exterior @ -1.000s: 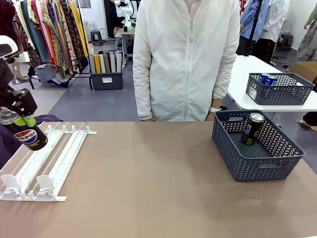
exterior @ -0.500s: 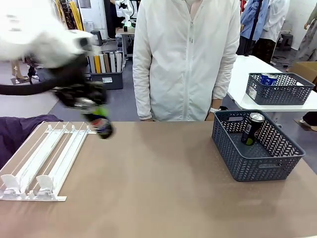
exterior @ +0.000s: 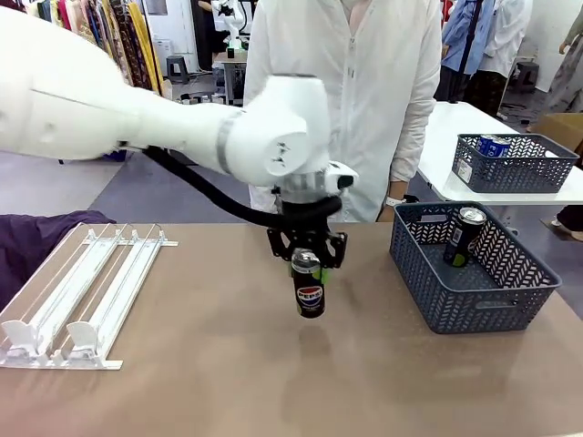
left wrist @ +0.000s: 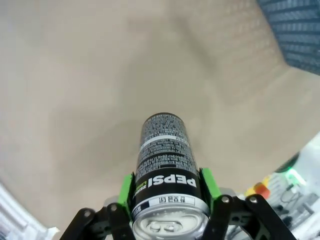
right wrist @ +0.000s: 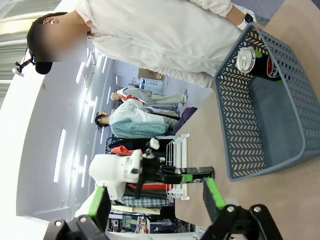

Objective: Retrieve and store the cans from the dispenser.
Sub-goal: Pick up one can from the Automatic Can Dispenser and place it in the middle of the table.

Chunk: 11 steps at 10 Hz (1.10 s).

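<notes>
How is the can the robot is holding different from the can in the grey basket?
The held can hangs upright above the table, gripped near its top by the left gripper; the basket can stands upright inside the basket, with nothing gripping it. The held can is out over the bare table, the basket can already stored. Both are black and green with silver tops.
</notes>
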### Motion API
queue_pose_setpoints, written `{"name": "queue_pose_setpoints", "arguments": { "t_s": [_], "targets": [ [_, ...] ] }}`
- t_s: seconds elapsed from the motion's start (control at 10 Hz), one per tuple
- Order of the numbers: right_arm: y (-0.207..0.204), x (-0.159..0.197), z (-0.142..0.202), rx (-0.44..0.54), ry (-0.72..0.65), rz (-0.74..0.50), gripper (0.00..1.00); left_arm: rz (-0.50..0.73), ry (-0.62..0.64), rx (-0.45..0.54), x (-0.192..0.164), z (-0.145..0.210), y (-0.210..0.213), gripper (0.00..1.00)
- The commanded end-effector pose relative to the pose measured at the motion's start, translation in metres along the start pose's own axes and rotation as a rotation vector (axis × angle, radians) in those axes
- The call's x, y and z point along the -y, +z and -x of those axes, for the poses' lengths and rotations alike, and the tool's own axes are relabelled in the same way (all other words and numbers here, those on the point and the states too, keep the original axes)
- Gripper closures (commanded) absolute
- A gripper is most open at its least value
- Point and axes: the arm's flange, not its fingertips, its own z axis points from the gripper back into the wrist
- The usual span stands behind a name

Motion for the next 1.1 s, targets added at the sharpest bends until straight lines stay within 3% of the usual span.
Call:
{"name": "queue_pose_setpoints", "arguments": {
  "t_s": [0.0,0.6,0.7,0.8,0.9,1.0],
  "targets": [
    [-0.002,-0.003,-0.003,0.009,0.014,-0.024,0.00,-0.090,0.009,-0.032,0.002,-0.017,0.018,1.00],
    [-0.002,-0.003,-0.003,0.009,0.014,-0.024,0.00,-0.093,0.032,-0.073,-0.008,-0.021,-0.004,1.00],
    [-0.002,-0.003,-0.003,0.009,0.014,-0.024,0.00,-0.093,0.033,-0.071,-0.008,-0.020,-0.004,0.68],
    [-0.002,-0.003,-0.003,0.009,0.014,-0.024,0.00,-0.096,0.034,-0.070,-0.008,-0.021,-0.004,0.11],
    [-0.002,-0.003,-0.003,0.009,0.014,-0.024,0.00,-0.099,0.036,-0.069,-0.009,-0.021,-0.004,0.00],
    [-0.002,-0.003,-0.003,0.009,0.014,-0.024,0.00,-0.099,0.036,-0.071,-0.009,-0.021,-0.004,0.00]
  ]
}}
